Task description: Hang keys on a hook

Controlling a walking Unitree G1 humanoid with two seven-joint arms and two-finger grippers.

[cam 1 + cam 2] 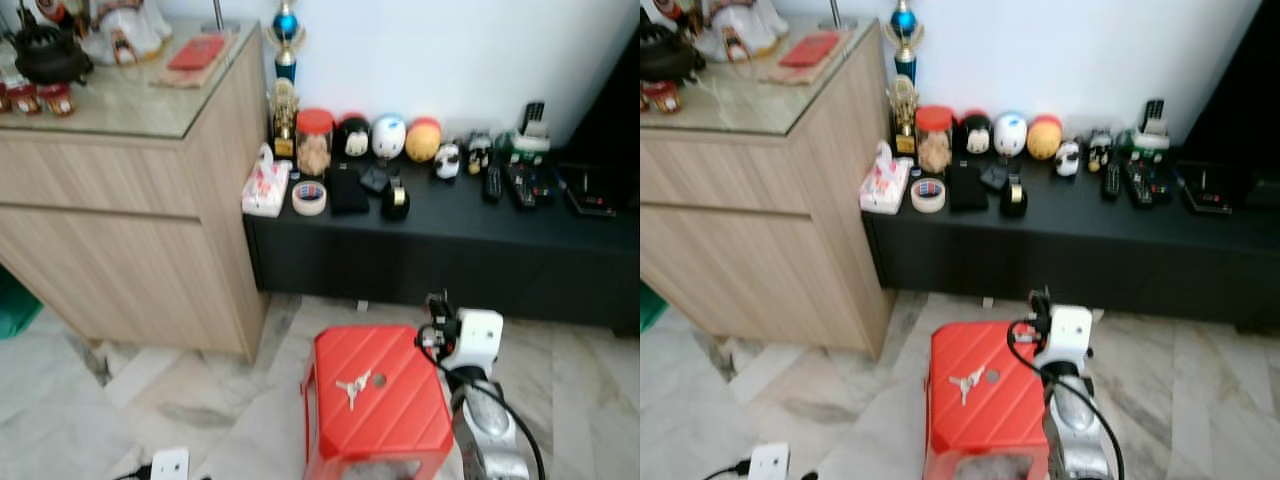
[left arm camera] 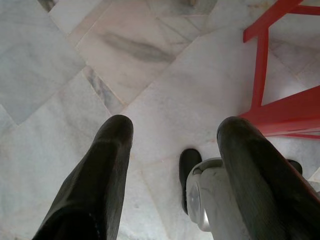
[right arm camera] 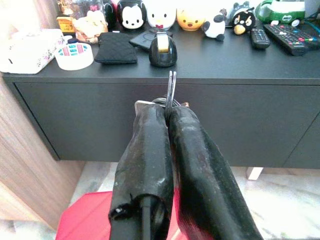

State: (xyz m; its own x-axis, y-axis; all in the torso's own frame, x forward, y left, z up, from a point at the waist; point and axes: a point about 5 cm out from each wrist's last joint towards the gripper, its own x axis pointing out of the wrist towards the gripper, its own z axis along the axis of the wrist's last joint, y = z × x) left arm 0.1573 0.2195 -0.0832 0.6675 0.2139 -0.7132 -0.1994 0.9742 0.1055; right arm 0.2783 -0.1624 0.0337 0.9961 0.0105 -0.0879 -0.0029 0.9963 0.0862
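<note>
Fingers of the right gripper (image 3: 169,112) are pressed together on a set of keys (image 3: 171,90), whose thin metal edge sticks up past the fingertips. From the head cameras, the right arm reaches forward at lower right, its white wrist block above the right rear corner of a red plastic stool (image 1: 375,400). A small silver key-like object (image 1: 353,387) lies on the stool's ribbed top, near the middle.

Ahead of the gripper runs a long, low black bench (image 1: 450,225) against a white wall. Its front edge is straight, and a strip of marble floor (image 1: 200,400) separates it from the stool. On its left part sit a tissue pack (image 1: 265,188), a roll of tape (image 1: 309,197), a black pouch (image 1: 347,189), a black tape dispenser (image 1: 395,198) and a red-lidded jar (image 1: 314,141). A row of round cartoon figures (image 1: 388,136) stands along the wall, with remote controls (image 1: 510,180) further right.

To the left stands a taller wooden cabinet (image 1: 130,230); its corner meets the bench's left end. Open marble floor lies in front of the cabinet and left of the stool.

The left gripper (image 2: 172,137) points down at the floor, its two fingers spread well apart and holding nothing. A red stool leg (image 2: 260,65) is near one finger.
</note>
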